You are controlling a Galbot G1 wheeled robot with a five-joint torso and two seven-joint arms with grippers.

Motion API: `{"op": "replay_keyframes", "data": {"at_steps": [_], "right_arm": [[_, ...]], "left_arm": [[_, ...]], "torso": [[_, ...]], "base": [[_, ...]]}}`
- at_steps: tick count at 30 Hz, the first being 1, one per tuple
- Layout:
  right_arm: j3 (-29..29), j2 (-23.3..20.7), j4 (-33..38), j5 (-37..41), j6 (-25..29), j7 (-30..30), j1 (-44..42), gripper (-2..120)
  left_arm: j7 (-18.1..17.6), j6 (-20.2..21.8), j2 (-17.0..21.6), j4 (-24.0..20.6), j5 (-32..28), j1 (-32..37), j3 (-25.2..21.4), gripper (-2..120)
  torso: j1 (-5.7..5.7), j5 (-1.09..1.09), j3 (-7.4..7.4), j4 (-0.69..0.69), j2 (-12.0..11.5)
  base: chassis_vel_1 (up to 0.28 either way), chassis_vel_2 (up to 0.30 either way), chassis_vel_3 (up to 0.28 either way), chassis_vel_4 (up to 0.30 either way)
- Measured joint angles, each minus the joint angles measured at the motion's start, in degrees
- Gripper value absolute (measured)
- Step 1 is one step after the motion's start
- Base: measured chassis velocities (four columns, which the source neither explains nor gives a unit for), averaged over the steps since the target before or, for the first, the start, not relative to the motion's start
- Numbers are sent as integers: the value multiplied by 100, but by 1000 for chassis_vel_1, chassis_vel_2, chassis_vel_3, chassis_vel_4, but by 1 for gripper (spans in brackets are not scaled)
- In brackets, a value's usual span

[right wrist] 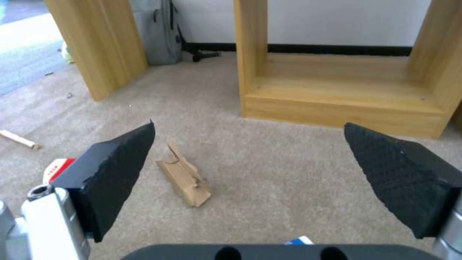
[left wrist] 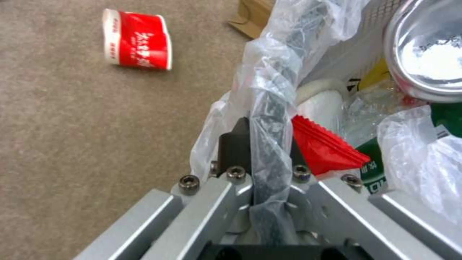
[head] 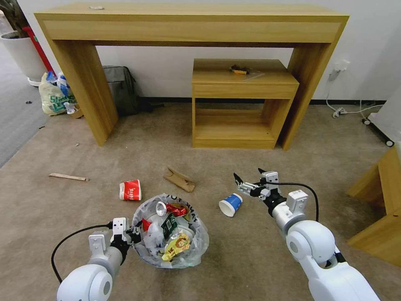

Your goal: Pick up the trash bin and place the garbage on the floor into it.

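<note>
The bin [head: 170, 232], lower centre of the head view, is already well filled, its rim clenched by the left end effector [head: 133, 235]. Left on the floor [head: 259, 251]: blue cup [head: 230, 204], red cup [head: 130, 190], cardboard [head: 179, 179], stick [head: 68, 177]. The right end effector [head: 249, 179] hovers spread wide above the blue cup.

Bin liner [head: 196, 246]: crinkly glossy translucent plastic. Carpet [head: 267, 259]: matt short pile. Red cup [head: 130, 190], blue cup [head: 230, 204]: paper. Scrap [head: 179, 179] (frame centre): torn cardboard. Desk [head: 188, 25]: smooth wood. Finger pads [right wrist: 115, 173]: black, textured.
</note>
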Motion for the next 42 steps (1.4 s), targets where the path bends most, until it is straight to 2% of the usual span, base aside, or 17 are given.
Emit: {"op": "replay_keyframes", "data": {"at_steps": [15, 29, 42], "right_arm": [[117, 133, -51, 45, 80, 26, -99, 100], [89, 123, -67, 37, 19, 43, -113, 100], [111, 141, -341, -15, 8, 73, -167, 100]], "left_arm": [[33, -28, 9, -6, -2, 26, -13, 0], [52, -45, 9, -23, -4, 37, -16, 0], [69, -77, 10, -53, -3, 89, -48, 0]], "torso": [[0, 1, 0, -1, 0], [0, 1, 0, -1, 0], [0, 0, 0, 0, 0]], "base": [[15, 11, -14, -13], [-58, 56, 58, -58], [-3, 4, 4, -4]]}}
